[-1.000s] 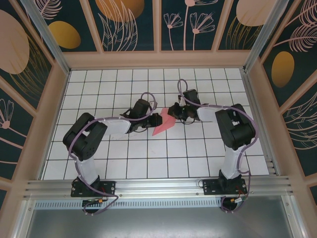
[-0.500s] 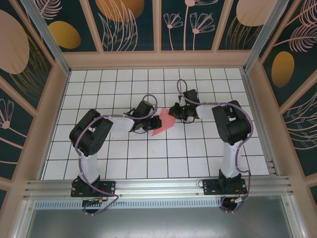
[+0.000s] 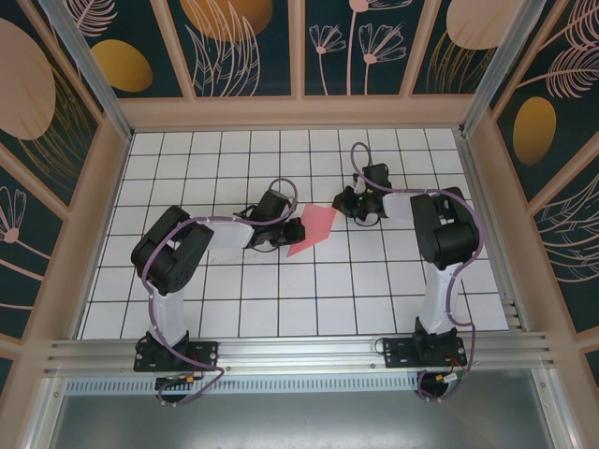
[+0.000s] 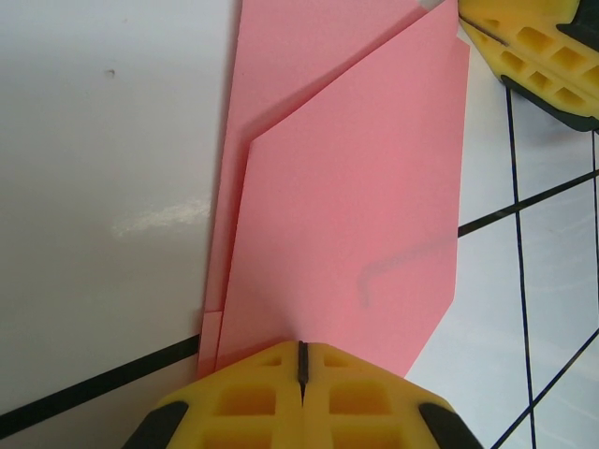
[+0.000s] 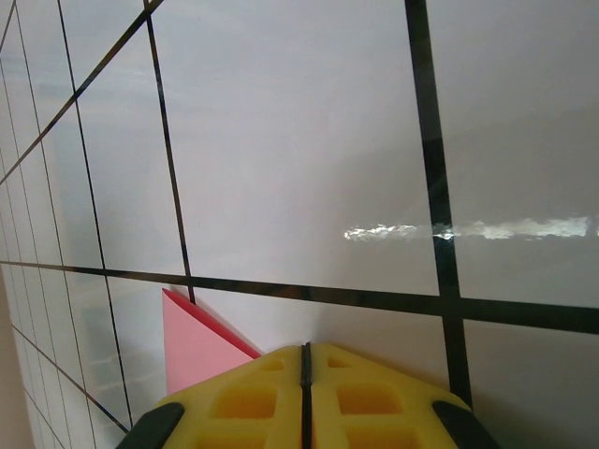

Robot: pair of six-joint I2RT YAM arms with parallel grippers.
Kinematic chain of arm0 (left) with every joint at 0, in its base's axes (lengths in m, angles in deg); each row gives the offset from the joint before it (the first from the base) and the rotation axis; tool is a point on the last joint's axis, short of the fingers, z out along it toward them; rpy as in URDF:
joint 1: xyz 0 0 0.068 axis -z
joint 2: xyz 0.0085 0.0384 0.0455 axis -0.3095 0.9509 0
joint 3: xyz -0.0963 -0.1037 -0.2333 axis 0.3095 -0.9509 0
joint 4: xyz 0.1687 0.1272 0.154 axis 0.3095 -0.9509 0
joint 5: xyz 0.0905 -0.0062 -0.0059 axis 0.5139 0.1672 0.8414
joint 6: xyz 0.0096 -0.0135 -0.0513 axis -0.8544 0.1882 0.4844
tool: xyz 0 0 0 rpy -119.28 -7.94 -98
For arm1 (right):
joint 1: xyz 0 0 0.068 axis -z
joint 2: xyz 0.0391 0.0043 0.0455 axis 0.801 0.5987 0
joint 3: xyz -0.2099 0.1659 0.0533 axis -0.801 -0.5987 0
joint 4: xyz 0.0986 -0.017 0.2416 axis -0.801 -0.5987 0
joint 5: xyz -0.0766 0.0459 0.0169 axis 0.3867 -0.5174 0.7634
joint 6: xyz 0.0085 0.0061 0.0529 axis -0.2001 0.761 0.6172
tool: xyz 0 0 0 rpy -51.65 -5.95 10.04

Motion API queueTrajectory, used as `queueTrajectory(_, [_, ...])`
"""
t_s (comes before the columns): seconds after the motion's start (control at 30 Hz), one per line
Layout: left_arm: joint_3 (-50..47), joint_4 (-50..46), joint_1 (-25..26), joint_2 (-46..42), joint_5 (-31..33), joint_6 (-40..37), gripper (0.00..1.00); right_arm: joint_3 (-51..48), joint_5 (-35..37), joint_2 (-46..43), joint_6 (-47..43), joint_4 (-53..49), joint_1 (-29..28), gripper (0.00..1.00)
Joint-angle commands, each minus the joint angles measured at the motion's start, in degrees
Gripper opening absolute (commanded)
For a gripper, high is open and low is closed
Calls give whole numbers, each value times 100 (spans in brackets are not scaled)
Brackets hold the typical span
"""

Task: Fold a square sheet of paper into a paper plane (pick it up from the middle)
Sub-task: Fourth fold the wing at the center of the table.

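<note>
Paper [image 3: 312,229] lies flat on the bench [image 3: 234,168], part-folded. The left wrist view shows overlapping layers with diagonal fold edges [image 4: 346,206]. Left pincer [image 3: 283,236] is fully closed, tips [image 4: 301,360] on the paper's left edge. Can't tell if it's pinching the sheet or just pressing on it. Right pincer [image 3: 340,204] is also closed and holds nothing. It sits just beside the paper's far right corner, contact unclear. In the right wrist view a pink corner [image 5: 197,351] pokes out left of its tips [image 5: 304,360].
</note>
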State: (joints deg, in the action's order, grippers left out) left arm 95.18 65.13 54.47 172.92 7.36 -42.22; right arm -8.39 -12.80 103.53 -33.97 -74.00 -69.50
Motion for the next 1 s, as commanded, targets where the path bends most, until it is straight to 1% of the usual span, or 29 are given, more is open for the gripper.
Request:
queueTrajectory(0.0, [19, -431, 8, 35, 123, -119, 9, 54, 262, -292, -72, 34, 81, 11])
queueTrajectory(0.07, [109, -378, 11, -55, 93, -173, 12, -37, 312, -588, 45, 1, 30, 12])
queueTrajectory(0.1, [152, -308, 7, -113, 65, -182, 15, -101, 324, -706, 98, -6, 4, 14])
queueTrajectory(0.17, [179, -43, 3, -293, 50, -139, 24, -249, 414, -972, 294, -73, -80, 18])
queueTrajectory(0.2, [181, 74, 10, -399, 86, -110, 26, -324, 456, -1065, 395, -104, -122, 21])
queueTrajectory(0.27, [105, 290, -5, -619, 262, -29, 31, -455, 576, -1254, 675, -245, -226, 30])
queueTrajectory(0.33, [5, 407, 0, -774, 557, 28, 34, -518, 637, -1357, 926, -375, -355, 35])
queueTrajectory(0.43, [-90, 531, -7, -856, 739, 69, 34, -513, 780, -1380, 1276, -563, -587, 39])
queueTrajectory(0.57, [-90, 576, -8, -652, 469, 147, 29, -366, 999, -1168, 1619, -804, -822, 40])
queueTrajectory(0.67, [-90, 559, -22, -565, 505, 209, 28, -317, 1064, -988, 1723, -826, -920, 40])
queueTrajectory(0.77, [-96, 533, -42, -567, 598, 229, 29, -271, 951, -852, 1751, -724, -973, 40])
queueTrajectory(0.97, [-90, 491, -102, -530, 675, 314, 30, -134, 941, -691, 1736, -767, -1036, 40])
